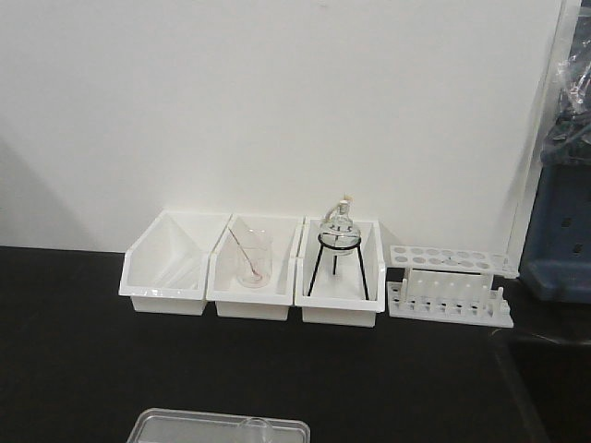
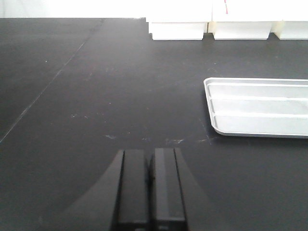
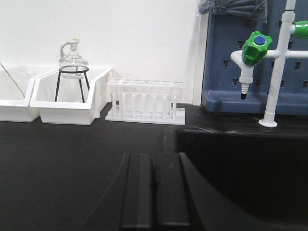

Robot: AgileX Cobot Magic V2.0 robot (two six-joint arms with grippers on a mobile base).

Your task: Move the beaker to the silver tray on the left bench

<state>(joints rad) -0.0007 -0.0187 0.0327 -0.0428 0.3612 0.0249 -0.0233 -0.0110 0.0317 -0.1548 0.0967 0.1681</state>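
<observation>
Beaker point(image 1: 256, 427) already sat in the silver tray point(image 1: 166, 426) on the left bench point(image 2: 96, 96), left gripper point(image 2: 150, 185) and right gripper point(image 3: 153, 185) both closed and empty; safest was keeping both arms clear of the glass.

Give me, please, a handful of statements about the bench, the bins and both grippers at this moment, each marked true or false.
1. The round flask sits on a black tripod in the rightmost white bin. True.
2. The left gripper holds a beaker. False: its jaws are closed together with nothing between them.
3. The silver tray lies flat on the left bench. True.
4. The test tube rack stands left of all the bins. False: it stands to their right, beside the flask's bin.
5. The right gripper is wide open. False: its jaws are shut and empty.
6. The middle bin holds a beaker with a stirring rod. True.
</observation>
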